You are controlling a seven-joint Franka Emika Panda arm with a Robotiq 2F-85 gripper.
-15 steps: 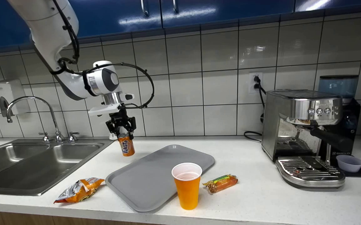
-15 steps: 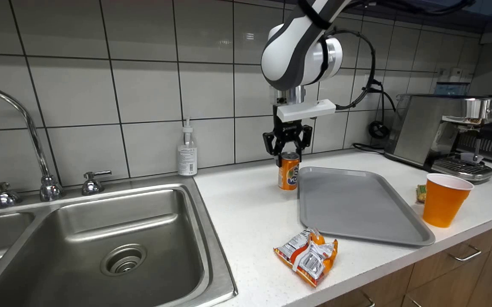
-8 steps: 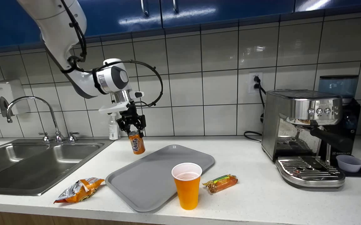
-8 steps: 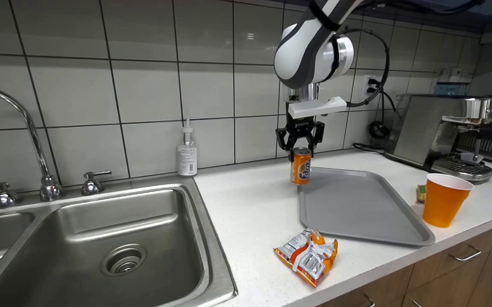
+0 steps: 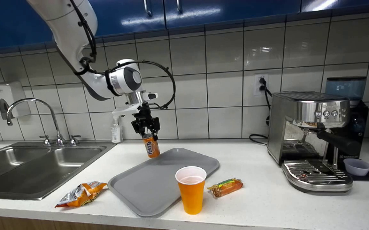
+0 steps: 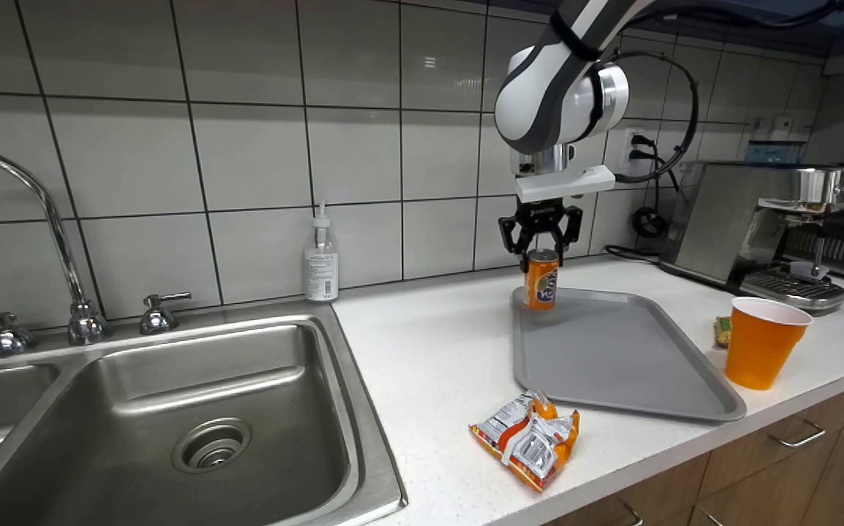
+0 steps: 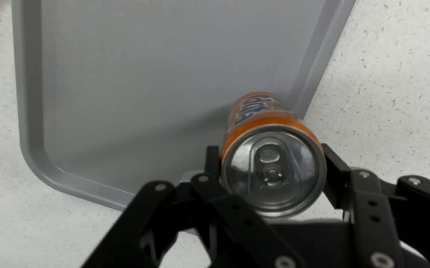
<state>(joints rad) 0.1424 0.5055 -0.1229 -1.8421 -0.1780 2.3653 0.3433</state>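
The tool (image 7: 270, 160) is clamped on a Fanta can (image 7: 274, 175), one finger (image 7: 212, 162) to each side of its upper end. The can, lid uppermost, is over the gray tray (image 5: 146, 188) near one edge; contact between base and tray cannot be judged. Release here could drop or tip it, should the base be raised or come down on the rim (image 7: 317, 56). The high grip might also let it pivot if the base struck that rim. Farther out on the surface (image 5: 254, 166), a crumpled snack bag (image 5: 81, 194) and an orange cup (image 5: 191, 195) flank the tray; the cup, tall and probably light, could topple if the held can swept low into it. Just beside the cup lies a wrapped snack (image 5: 226, 187); farthest, an espresso machine (image 5: 309, 108).
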